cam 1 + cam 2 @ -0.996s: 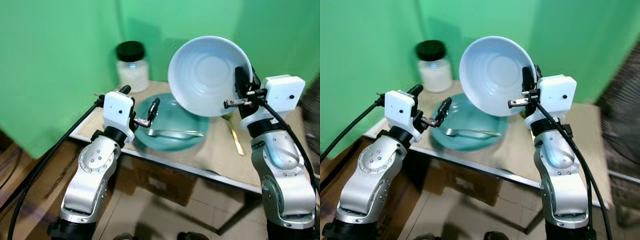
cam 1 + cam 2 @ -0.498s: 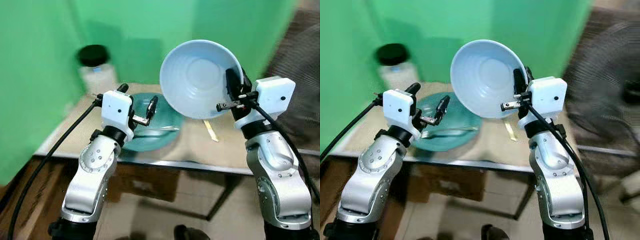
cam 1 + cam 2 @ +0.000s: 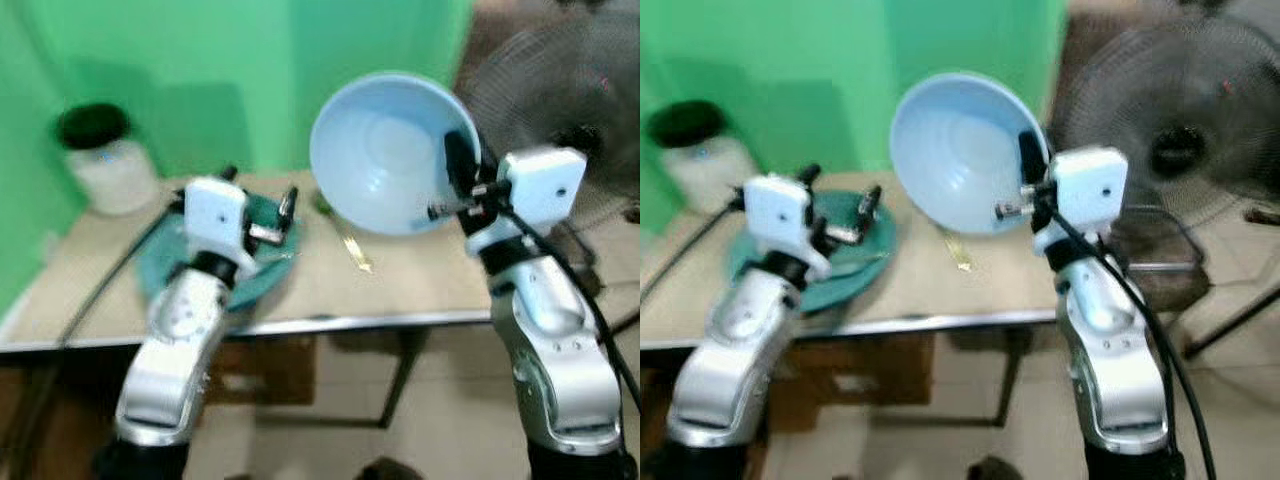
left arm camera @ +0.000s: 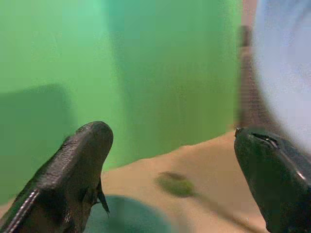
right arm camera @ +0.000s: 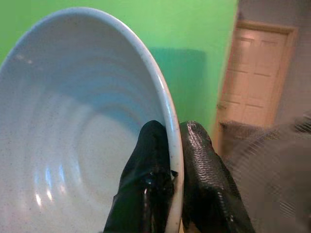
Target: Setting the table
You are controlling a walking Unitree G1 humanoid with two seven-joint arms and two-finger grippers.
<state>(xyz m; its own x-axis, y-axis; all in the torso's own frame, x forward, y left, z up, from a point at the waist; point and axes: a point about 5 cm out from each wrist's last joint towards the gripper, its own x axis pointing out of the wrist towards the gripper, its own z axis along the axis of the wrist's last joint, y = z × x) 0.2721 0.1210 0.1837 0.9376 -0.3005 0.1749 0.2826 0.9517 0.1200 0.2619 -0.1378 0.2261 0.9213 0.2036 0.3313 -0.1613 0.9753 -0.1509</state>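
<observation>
Bowl [image 3: 385, 150], pale blue and tipped on edge, hangs above the table [image 3: 420, 280] at about one o'clock from me, its rim pinched between the two black fingers of my right gripper [image 5: 174, 167]. My left gripper [image 4: 170, 160] hovers with fingers spread wide and empty over the teal plate [image 3: 855, 240] at eleven o'clock. A gold utensil [image 3: 350, 245] lies on the table between them. A black-lidded jar [image 3: 100, 160] stands at ten o'clock, a fan [image 3: 1180, 150] at two.

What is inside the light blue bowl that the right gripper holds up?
The light blue bowl, pinched at its rim by the right gripper, looks empty; its tilted inside shows only ridged rings.
</observation>
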